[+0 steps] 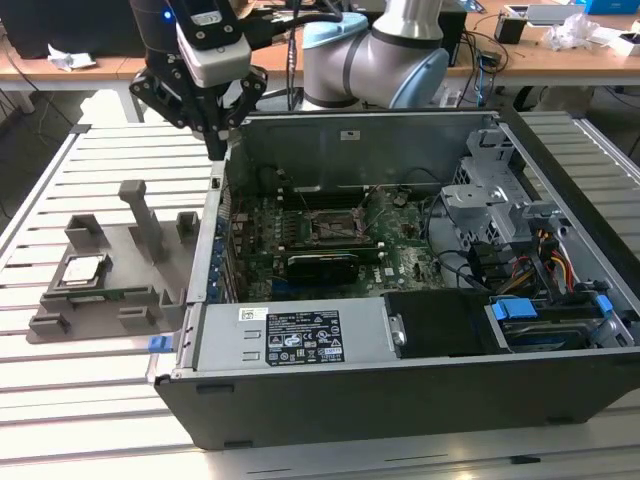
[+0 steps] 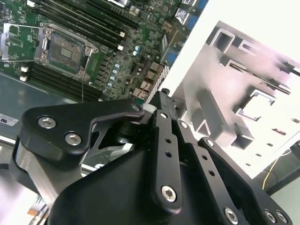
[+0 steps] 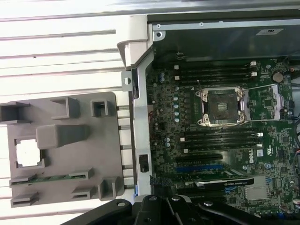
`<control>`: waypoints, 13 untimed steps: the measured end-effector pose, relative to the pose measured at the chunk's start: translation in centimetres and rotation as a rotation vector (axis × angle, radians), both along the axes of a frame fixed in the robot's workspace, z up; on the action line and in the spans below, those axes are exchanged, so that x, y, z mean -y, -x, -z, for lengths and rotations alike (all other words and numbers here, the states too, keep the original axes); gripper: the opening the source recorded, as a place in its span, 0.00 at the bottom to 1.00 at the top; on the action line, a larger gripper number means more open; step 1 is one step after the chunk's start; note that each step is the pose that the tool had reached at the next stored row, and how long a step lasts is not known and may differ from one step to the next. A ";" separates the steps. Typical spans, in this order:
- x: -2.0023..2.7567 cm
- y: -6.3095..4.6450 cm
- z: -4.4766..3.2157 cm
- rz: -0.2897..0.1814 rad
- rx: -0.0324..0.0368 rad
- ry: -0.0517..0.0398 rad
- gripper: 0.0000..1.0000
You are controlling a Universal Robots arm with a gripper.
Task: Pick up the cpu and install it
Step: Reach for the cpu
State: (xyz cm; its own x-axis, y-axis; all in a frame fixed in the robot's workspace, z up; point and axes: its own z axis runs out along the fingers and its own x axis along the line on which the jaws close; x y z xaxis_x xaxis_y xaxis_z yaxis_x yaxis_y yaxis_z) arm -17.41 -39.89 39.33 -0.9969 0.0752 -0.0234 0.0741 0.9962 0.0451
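Note:
The cpu (image 1: 83,270) is a small silvery square lying flat in a recess of the grey fixture (image 1: 125,300) on the exterior view's left; in the first wrist view the cpu (image 3: 28,153) shows pale. My gripper (image 1: 216,150) hangs above the open computer case's rear left corner, well away from the cpu, shut with nothing in it. In the second wrist view the gripper (image 2: 165,93) has its black fingers drawn together. The motherboard socket (image 1: 330,225) lies open and empty, as both wrist views show (image 3: 222,107) (image 2: 63,49).
The case wall (image 1: 215,250) stands between fixture and motherboard. A grey post (image 1: 140,215) rises from the fixture, and a memory stick (image 3: 47,178) lies in it. A black card (image 1: 320,265) sits below the socket, a drive cage (image 1: 490,200) to its right.

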 end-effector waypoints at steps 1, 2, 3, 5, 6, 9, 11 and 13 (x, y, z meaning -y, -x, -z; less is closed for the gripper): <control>0.00 0.3 0.00 0.000 0.0000 0.0000 0.11; 0.00 0.5 0.00 0.000 0.0000 0.0000 0.11; -0.01 0.7 0.00 0.000 0.0000 0.0000 0.11; -0.05 1.5 0.01 0.000 0.0000 0.0000 0.11; -0.07 1.9 0.02 0.000 0.0000 0.0000 0.11; -0.21 2.9 0.04 0.000 0.0000 -0.0001 0.11; -0.39 3.3 0.04 0.000 -0.0001 0.0000 0.11; -0.51 4.1 0.05 0.000 0.0000 0.0000 0.11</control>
